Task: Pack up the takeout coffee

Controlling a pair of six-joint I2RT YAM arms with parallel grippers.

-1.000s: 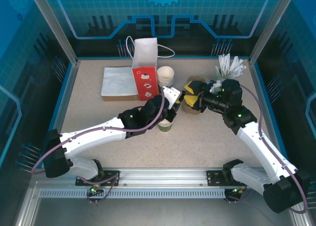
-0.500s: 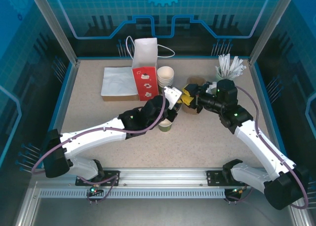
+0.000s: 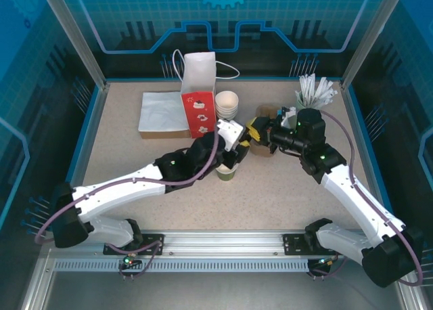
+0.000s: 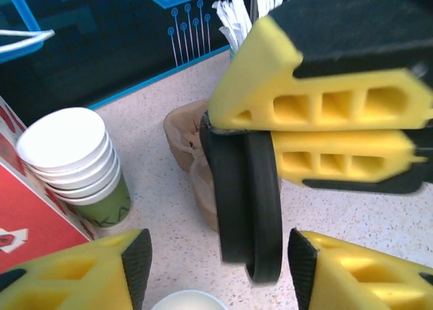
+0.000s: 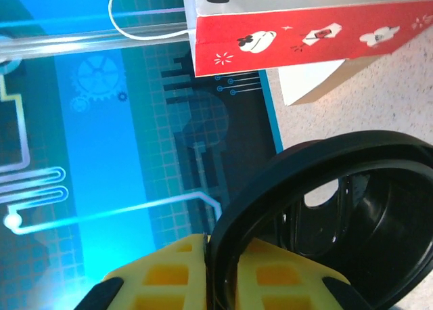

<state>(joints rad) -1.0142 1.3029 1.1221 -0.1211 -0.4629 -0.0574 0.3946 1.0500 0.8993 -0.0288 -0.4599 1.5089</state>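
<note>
- the right gripper [image 3: 255, 130] is clamped on a black lid [image 4: 245, 202], holding it on edge between its yellow fingers [image 4: 325, 107].
- the left gripper [image 3: 237, 147] has its jaws spread wide and grips nothing; the lid's lower edge hangs between its two pads, close to one of them.
- the takeout coffee [image 3: 226, 172] stands upright on the table [image 3: 270, 195], its top uncovered, just under the left gripper and near the paper bag [image 3: 199, 101].
- a stack of cups [image 3: 227, 104] stands just beside the bag.
</note>
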